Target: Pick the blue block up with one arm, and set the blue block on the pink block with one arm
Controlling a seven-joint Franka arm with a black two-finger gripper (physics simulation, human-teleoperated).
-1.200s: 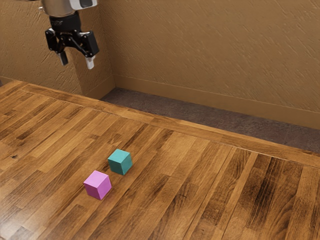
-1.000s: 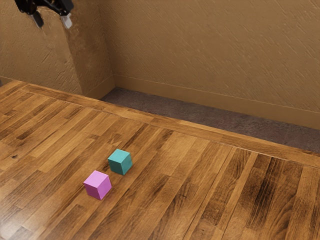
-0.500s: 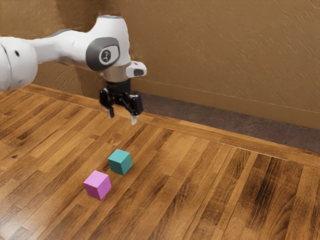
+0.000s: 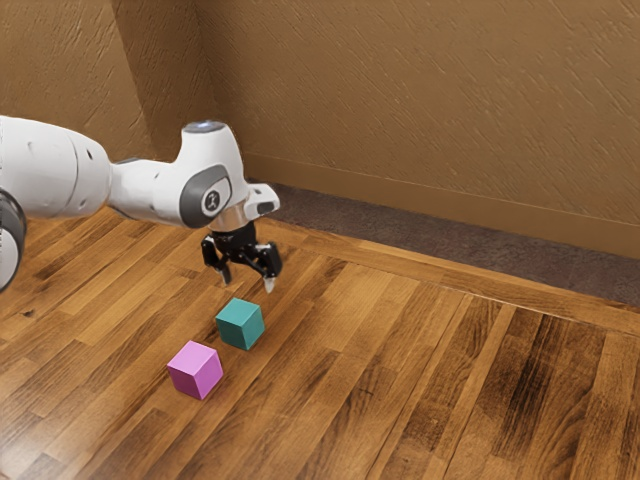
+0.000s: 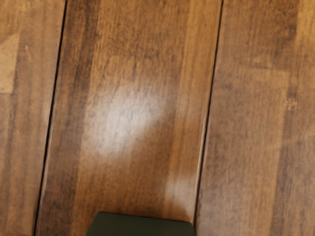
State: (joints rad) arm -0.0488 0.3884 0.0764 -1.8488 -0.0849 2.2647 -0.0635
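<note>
A teal-blue block (image 4: 240, 324) rests on the wooden table, and a pink block (image 4: 195, 369) lies just in front of it toward the exterior view's left, a small gap between them. My gripper (image 4: 246, 281) hangs open a little above and behind the blue block, fingers pointing down, nothing between them. In the wrist view a dark edge of the block (image 5: 140, 224) shows just under my hand, with bare wooden planks beyond it.
The wooden table (image 4: 420, 380) stretches wide toward the exterior view's right. Its far edge (image 4: 430, 262) borders a grey floor strip and a tan wall. A wall corner stands at the back left.
My arm swung in from the upper left and came down over the table; the gripper now hangs lower, just above the blue block. Neither block moved.
</note>
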